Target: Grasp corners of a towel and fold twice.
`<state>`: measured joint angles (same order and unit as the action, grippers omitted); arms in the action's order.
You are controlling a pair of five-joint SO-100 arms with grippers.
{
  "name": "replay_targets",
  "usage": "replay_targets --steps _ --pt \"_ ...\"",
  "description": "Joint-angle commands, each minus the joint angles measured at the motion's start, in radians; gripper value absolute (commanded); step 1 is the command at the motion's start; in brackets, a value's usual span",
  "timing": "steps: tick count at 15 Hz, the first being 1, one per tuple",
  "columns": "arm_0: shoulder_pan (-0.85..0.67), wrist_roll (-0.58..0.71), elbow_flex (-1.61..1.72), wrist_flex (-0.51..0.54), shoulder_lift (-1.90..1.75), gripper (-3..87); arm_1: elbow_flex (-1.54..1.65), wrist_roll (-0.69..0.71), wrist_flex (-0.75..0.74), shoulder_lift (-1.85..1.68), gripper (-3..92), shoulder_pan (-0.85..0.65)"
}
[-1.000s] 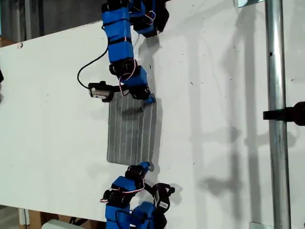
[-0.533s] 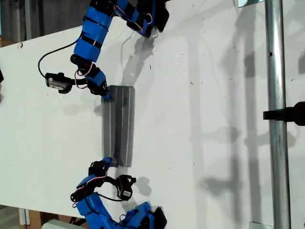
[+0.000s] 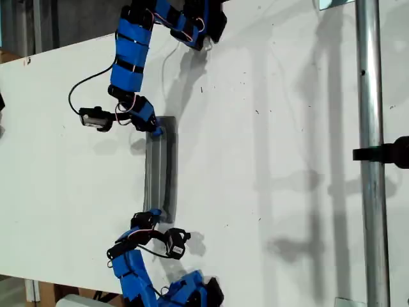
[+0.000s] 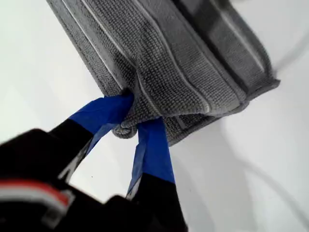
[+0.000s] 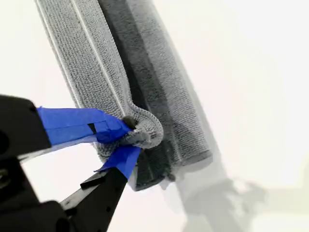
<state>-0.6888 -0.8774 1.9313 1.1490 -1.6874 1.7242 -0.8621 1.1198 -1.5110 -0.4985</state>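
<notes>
1. On a white table (image 3: 287, 160), the towel (image 3: 160, 167) lies folded into a narrow grey strip running between two blue arms, one at the exterior view's top and one at its bottom.

2. Our first gripper (image 4: 136, 123) has its blue-taped jaws pinched shut on a bunched corner (image 4: 126, 129) of the towel (image 4: 178, 63); the fabric puckers between the tips, with folded layers stacked behind it.

3. Our second gripper (image 5: 131, 140) is likewise clamped on a rounded corner (image 5: 145, 128) of the towel (image 5: 96, 72), the cloth curling around the upper tip while darker folded layers lie just beside it.

4. In the exterior view, one gripper (image 3: 155, 131) meets the strip's top end and another gripper (image 3: 152, 214) meets its bottom end; we cannot tell from the wrist views which of these is the first and which the second.

5. A black camera module (image 3: 96, 119) juts from the upper arm toward the exterior view's left, with a black cable (image 3: 80, 93) looping above it.

6. A metal pole (image 3: 372, 153) stands at the exterior view's right, well apart from the towel.
</notes>
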Motion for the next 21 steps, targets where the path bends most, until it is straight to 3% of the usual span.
replay_targets --steps 1,3,5,7,13,15,16,17,18,21 --pt "0.015 -0.037 0.011 -0.008 0.054 -2.9 0.035 -0.044 -0.012 0.018 -0.4 0.026" --pt "0.003 -0.008 -0.072 0.046 0.055 -2.9 0.002 -0.002 0.028 -0.006 -0.4 -0.034" --pt "-0.081 0.072 -0.265 0.190 0.081 -2.9 -0.106 0.078 0.137 -0.035 -0.4 -0.133" --pt "-0.095 0.092 -0.307 0.259 0.114 -2.9 -0.060 0.066 0.127 -0.044 -0.4 -0.104" --pt "0.014 -0.020 -0.067 0.080 0.199 -2.9 0.097 -0.060 -0.041 0.081 -0.4 0.041" --pt "0.029 -0.031 -0.029 0.075 0.201 14.3 0.097 -0.080 -0.049 0.120 -0.4 0.051" --pt "0.035 -0.029 -0.023 0.097 0.175 23.4 0.097 -0.101 -0.021 0.115 7.1 0.044" --pt "0.035 -0.029 -0.021 0.141 0.120 28.6 0.067 -0.118 0.069 0.091 27.8 0.032" --pt "0.035 -0.037 -0.025 0.210 0.021 31.2 0.040 -0.117 0.167 0.014 40.6 0.025" --pt "0.014 -0.052 -0.089 0.420 -0.302 31.9 0.037 -0.109 0.365 -0.316 42.0 -0.040"
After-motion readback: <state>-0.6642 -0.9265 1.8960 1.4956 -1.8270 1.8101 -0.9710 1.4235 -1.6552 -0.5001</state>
